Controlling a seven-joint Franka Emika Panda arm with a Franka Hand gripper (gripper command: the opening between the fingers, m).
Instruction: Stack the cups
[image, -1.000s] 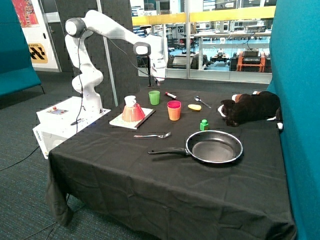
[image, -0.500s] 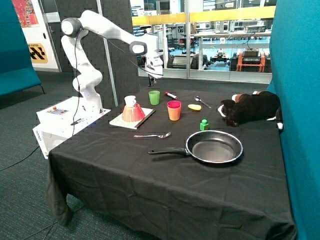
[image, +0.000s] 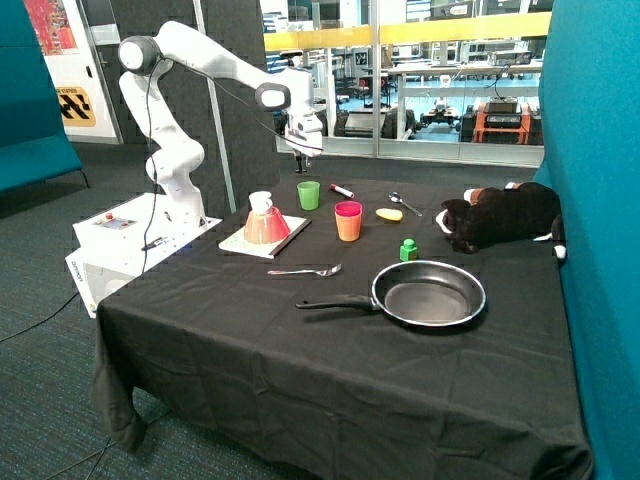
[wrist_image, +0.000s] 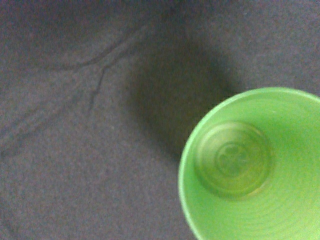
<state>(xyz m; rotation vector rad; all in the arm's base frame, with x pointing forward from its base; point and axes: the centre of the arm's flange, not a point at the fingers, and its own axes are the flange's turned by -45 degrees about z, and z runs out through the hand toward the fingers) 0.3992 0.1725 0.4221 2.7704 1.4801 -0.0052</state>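
Upright, the green cup (wrist_image: 250, 170) (ringed base inside) stands empty under the hand (image: 300, 150), whose grip I cannot tell.

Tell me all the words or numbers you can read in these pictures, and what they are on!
No word or number can be read for sure.
Yellow sign with black stripes on the wall behind the robot: too small to read.
Red poster above it: no letters can be made out.
Gripper, hanging above the green cup: no label shows.
Green cup, from the wrist view: only rings moulded in its bottom, no letters.
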